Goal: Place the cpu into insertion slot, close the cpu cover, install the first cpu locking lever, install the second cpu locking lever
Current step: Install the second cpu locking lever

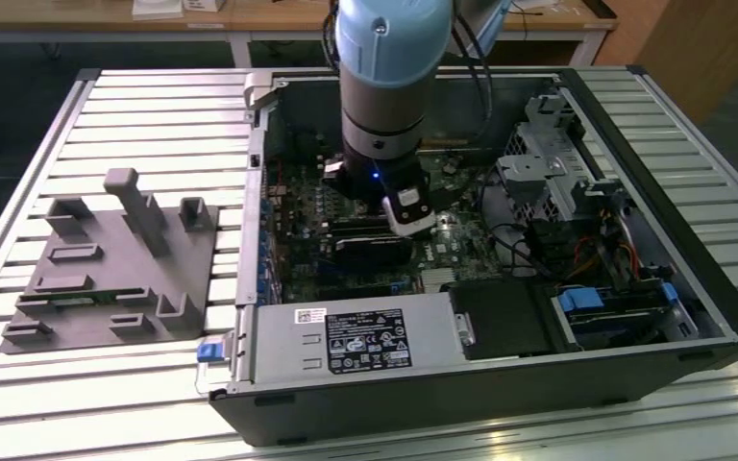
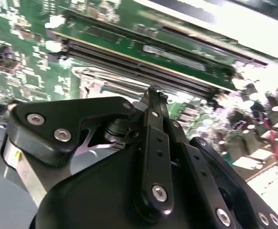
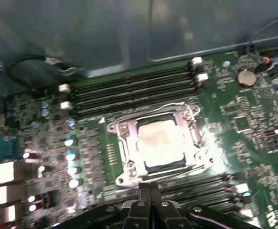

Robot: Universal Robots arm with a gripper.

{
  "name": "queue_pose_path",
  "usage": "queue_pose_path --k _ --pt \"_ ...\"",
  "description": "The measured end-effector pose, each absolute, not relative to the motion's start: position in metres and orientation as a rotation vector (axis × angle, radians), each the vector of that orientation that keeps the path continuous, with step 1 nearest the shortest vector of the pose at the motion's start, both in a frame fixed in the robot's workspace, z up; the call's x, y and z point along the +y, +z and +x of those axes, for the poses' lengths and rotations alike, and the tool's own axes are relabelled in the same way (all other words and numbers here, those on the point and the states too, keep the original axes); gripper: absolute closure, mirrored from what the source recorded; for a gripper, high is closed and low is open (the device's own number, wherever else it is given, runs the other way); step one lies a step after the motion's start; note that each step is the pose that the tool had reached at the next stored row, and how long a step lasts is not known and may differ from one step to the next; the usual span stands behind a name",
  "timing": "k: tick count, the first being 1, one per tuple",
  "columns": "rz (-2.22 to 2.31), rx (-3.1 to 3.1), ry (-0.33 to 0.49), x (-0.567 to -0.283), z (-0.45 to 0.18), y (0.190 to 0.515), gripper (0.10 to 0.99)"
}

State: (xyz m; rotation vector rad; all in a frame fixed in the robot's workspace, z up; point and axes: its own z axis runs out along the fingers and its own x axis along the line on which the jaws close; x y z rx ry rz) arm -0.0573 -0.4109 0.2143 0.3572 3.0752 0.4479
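Note:
In the first wrist view the cpu [image 3: 160,139] lies pale and silvery in the insertion slot [image 3: 165,165] on the green motherboard [image 3: 244,119]. The cpu cover [image 3: 128,132] lies flat as a metal frame around it, and a thin wire lever [image 3: 165,105] runs along one side. My gripper [image 3: 150,187] is shut with nothing between its fingers, just short of the socket's edge. In the second wrist view the gripper [image 2: 153,91] points at the board beside the long memory slots [image 2: 144,67]. In the exterior view the gripper [image 1: 404,219] is low inside the open computer case [image 1: 472,384].
Long black memory slots [image 3: 129,90] flank the socket on two sides. Capacitors [image 3: 71,155] stand near it. The case holds a silver-grey power supply [image 1: 369,341], drive bays [image 1: 561,182] and cables [image 1: 600,250]. A grey fixture block [image 1: 112,269] sits on the slatted table at the exterior view's left.

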Motion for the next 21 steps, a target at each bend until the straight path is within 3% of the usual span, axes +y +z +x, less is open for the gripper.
queue_pose_path --k 8,21 --pt "0.357 3.078 0.426 -0.392 -0.05 0.214 0.98" --pt "0.355 3.085 0.273 -0.362 -0.044 0.213 0.98"
